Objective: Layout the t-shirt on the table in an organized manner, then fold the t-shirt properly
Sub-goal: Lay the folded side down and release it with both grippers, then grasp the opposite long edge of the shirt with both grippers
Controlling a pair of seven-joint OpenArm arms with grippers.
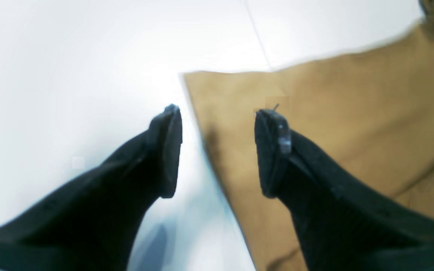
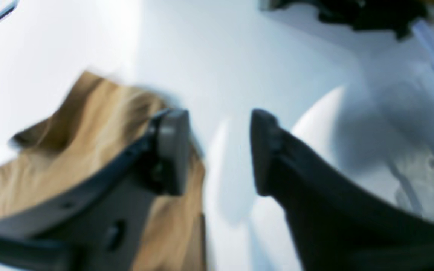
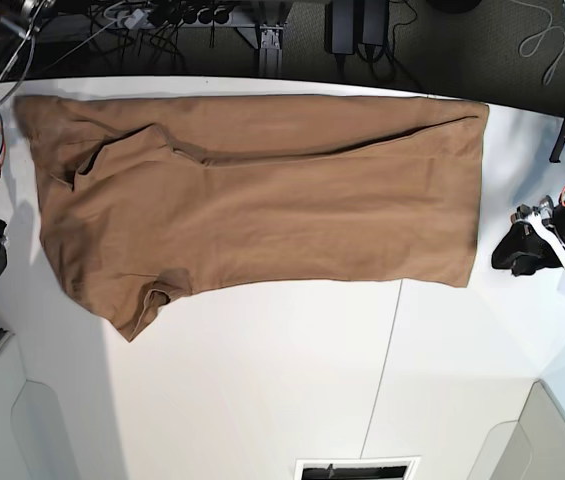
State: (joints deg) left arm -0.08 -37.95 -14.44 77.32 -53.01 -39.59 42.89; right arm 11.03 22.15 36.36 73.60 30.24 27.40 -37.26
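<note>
The t-shirt (image 3: 292,215) lies spread crosswise on the worktop (image 3: 262,400), its upper layer doubled toward the far side and a corner puckered at the near left of the base view. I hold the left tool (image 1: 218,150) with jaws apart beside the straight end, and the right tool (image 2: 219,152) likewise parted and empty near the bunched end. This placement, I judge, keeps both ends accessible for a paired grasp. Flatten the puckered corner first; otherwise the next fold may trap a crease.

White table (image 3: 262,380), thin dark seam line running to near edge; brown t-shirt (image 3: 312,210) directly on it, partly folded.
</note>
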